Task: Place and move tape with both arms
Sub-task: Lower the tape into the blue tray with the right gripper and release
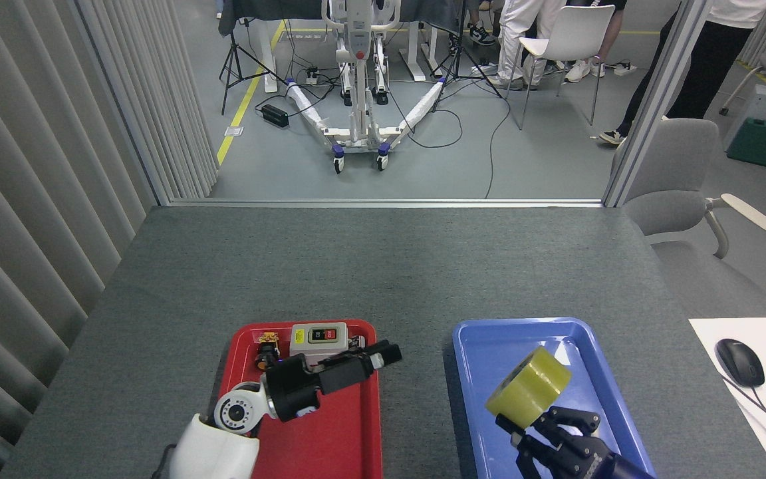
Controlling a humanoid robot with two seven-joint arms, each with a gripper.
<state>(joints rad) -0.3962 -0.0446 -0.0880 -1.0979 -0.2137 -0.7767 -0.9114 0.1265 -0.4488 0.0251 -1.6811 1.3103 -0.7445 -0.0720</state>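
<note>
The yellow tape roll (529,388) sits clamped in the right tool (534,426), tilted, above the blue tray (483,339). Well to its left, the left tool (383,353) hovers empty over the red tray (346,439); whether its jaws are apart I cannot tell.

Left arm (237,426) wore white casing with a round grey joint cap, black wrist; right gripper (542,432) was all black.

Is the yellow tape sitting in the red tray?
No, the yellow tape is over the blue tray, held up by the right gripper; the red tray holds other things.
</note>
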